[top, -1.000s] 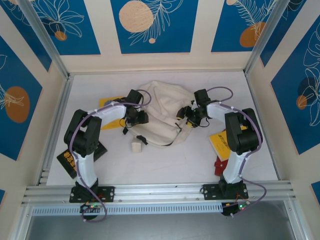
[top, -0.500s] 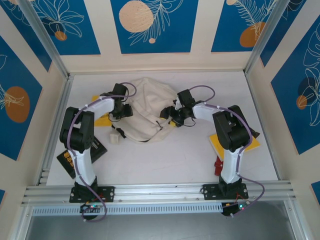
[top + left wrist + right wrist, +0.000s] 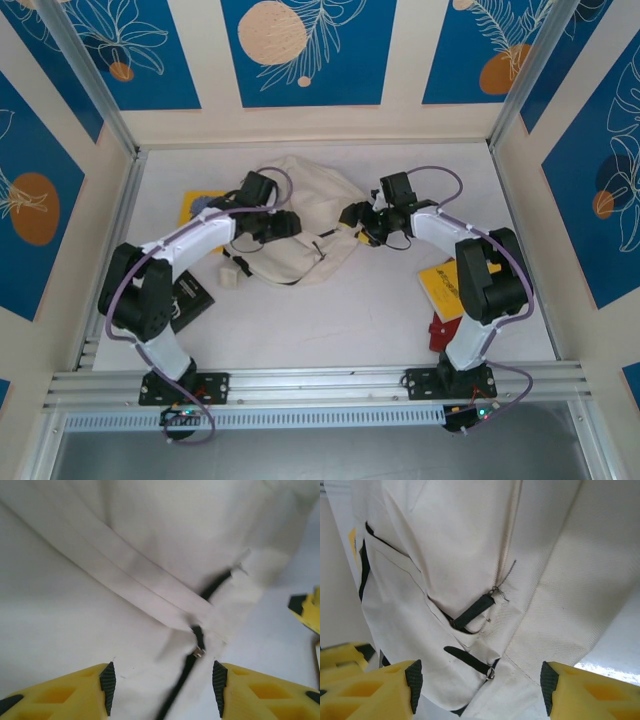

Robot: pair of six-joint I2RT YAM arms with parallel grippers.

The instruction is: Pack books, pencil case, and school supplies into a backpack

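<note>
1. My left gripper (image 3: 162,690) hovers just above the cream backpack (image 3: 125,555). Its jaws are apart and nothing is held between the pads.
2. A dark zipper pull (image 3: 199,639) lies on the fabric just beyond those pads.
3. My right gripper (image 3: 480,690) is spread wide and empty. It faces the backpack's side, where dark pull tabs (image 3: 474,611) sit along a seam.
4. From above, the backpack lies mid-table toward the back wall, between my two grippers.
5. A yellow book (image 3: 198,205) lies just left of the backpack. A black book (image 3: 190,298) sits by my left arm, and a second yellow book (image 3: 445,285) by my right arm, all on the table (image 3: 380,300).
</note>
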